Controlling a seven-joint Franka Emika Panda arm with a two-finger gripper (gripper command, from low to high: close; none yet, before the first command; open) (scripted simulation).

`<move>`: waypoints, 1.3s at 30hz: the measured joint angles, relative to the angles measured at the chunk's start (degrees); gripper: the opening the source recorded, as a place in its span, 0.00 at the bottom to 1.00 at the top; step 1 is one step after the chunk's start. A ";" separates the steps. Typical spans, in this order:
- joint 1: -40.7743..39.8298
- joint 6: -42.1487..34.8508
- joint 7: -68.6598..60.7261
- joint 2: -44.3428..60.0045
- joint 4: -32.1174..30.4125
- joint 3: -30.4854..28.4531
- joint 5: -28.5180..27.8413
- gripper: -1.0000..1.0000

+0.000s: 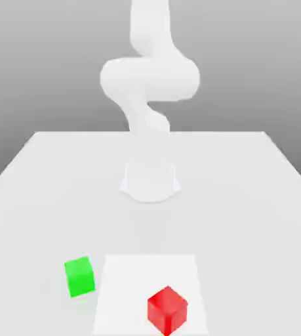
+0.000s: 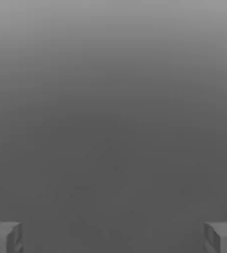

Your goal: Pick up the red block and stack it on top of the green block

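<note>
Blocks sit near the front edge of the flat white table in the exterior view. The small red cube rests on a paler square patch of the tabletop, turned so that one corner faces the camera. The small green cube stands just off that patch, on the exterior view's left of the red cube and slightly farther back; the two are near each other but not touching. Nothing lies on top of the green cube.

Behind them, towards the middle of the table, the white robot arm rises from its round base, bends across and runs up out of the top of the exterior view. It is well apart from both cubes.

In the hand view, the gripper faces a plain grey backdrop. Its two grey fingertips stand at opposite edges of the picture, spread wide, with nothing between them. Neither cube is touched or held.
</note>
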 joint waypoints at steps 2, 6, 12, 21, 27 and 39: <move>1.78 1.68 -3.53 4.43 -0.83 -1.43 0.87 0.50; 4.86 4.85 -10.32 12.86 -2.41 -3.84 2.67 0.50; 8.16 9.53 -20.49 25.42 -4.75 -6.04 5.45 0.50; 10.16 16.78 -33.17 43.83 -8.33 -6.27 6.03 0.50; 9.73 23.57 -37.51 55.72 -9.35 -5.70 4.27 0.50; 9.00 25.99 -38.18 58.85 -8.96 -4.80 4.89 0.00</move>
